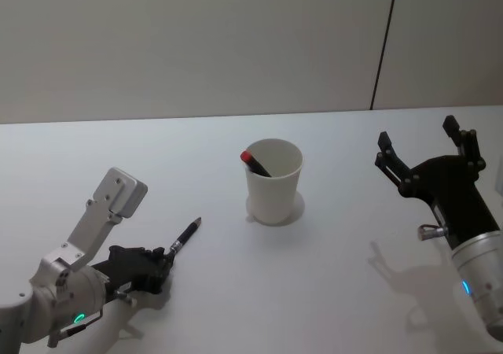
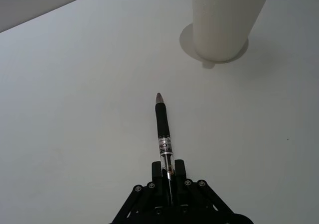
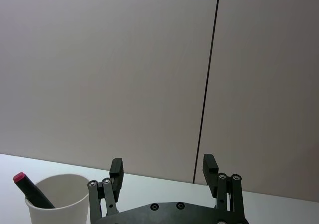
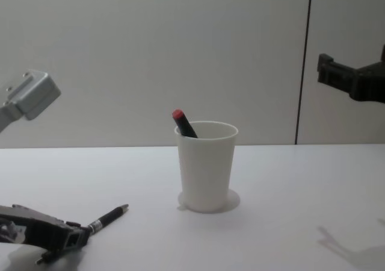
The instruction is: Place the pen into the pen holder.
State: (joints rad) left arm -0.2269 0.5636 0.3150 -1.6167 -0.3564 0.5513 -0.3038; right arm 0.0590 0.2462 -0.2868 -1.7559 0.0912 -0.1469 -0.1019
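White tabletop [image 1: 330, 291] runs back to a pale grey panelled wall [image 1: 196, 39] split by one thin dark vertical seam [image 1: 383, 43].

At the left, the left gripper [image 1: 163, 259] sits low over the table. Its black fingers [image 2: 180, 170] are clamped together on the back end of the black pen with a clear printed barrel section and a dull metallic tip [image 2: 163, 129]. The pen juts straight out from between the fingertips, tip leading, and most of its length is past them. Whether the tip touches the surface cannot be told. Ahead of the fingers, beyond the pen's tip and a little to its right, stands the plain white tapered paper cup with a rolled rim [image 1: 273, 185], upright on the table and well apart from the tip.

Inside the cup a black marker with a red cap [image 4: 183, 123] leans against the left side of the rim, its red end poking above it.

At the right, the right gripper [image 1: 418, 134] hangs raised above the table, its two black fingers [image 3: 116, 167] spread wide apart with nothing between them. The cup lies off to the left of those fingers and lower, well apart from them.
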